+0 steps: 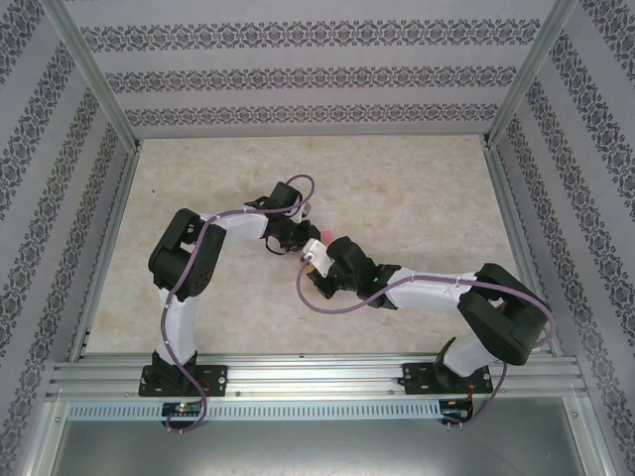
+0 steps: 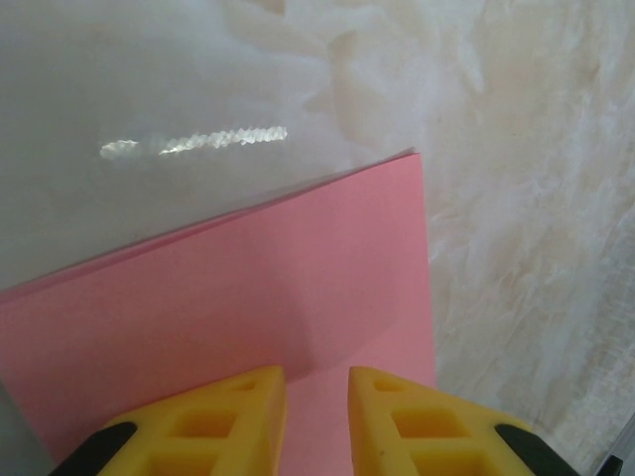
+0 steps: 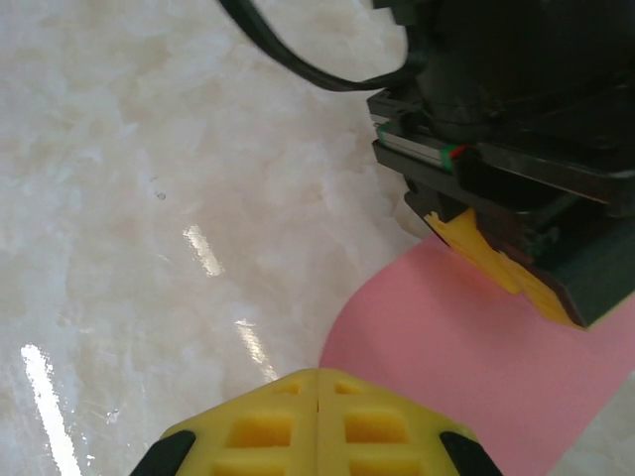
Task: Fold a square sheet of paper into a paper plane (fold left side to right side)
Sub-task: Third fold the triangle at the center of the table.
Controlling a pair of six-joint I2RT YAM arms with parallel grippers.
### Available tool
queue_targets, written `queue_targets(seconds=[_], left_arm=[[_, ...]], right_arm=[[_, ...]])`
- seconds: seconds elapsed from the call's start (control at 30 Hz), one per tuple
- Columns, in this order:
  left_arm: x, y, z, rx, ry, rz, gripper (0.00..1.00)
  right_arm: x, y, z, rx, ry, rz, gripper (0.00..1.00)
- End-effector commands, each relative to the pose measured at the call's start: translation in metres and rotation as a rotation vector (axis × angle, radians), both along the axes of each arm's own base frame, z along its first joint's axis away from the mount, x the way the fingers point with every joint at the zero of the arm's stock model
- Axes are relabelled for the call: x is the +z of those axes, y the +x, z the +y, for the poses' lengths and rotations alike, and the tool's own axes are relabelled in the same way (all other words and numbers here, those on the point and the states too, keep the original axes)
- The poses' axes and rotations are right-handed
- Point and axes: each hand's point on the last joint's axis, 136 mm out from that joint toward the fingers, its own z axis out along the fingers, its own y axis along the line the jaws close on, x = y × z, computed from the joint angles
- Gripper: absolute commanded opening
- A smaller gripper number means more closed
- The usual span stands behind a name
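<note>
Near the middle of the bench (image 1: 427, 188), both arms crowd over the pink paper sheet (image 2: 248, 288), hiding all but a sliver of it from above. Our left pincer (image 2: 316, 377) stands slightly spread over the sheet. Our right pincer (image 3: 317, 379) is pressed together beside its curled edge. The pale marbled surface glares, and patterned walls (image 1: 298, 79) enclose it. Whether either pincer touches the paper we cannot tell.

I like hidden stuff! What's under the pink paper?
Beside the pink paper the pale marbled table shows, so the table likely runs on beneath it. Whatever lies right under the sheet is covered, so I cannot see it.
</note>
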Motion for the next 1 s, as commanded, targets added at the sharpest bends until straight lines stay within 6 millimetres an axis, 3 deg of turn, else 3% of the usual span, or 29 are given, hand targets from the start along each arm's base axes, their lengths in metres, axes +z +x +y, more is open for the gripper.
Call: queue_targets(seconds=[0.0, 0.53, 0.67, 0.97], left_arm=[[-0.036, -0.021, 0.007, -0.03, 0.094, 0.066, 0.26], [-0.038, -0.023, 0.005, -0.041, 0.101, 0.071, 0.25], [-0.039, -0.024, 0.004, -0.045, 0.101, 0.072, 0.25], [-0.039, -0.025, 0.005, -0.049, 0.104, 0.071, 0.24]], right_arm=[[0.011, -0.007, 0.002, 0.014, 0.09, 0.095, 0.0], [-0.003, 0.007, -0.011, -0.043, 0.204, 0.398, 0.0], [-0.014, 0.009, -0.013, -0.058, 0.192, 0.456, 0.0], [-0.021, 0.015, -0.016, -0.063, 0.184, 0.486, 0.0]])
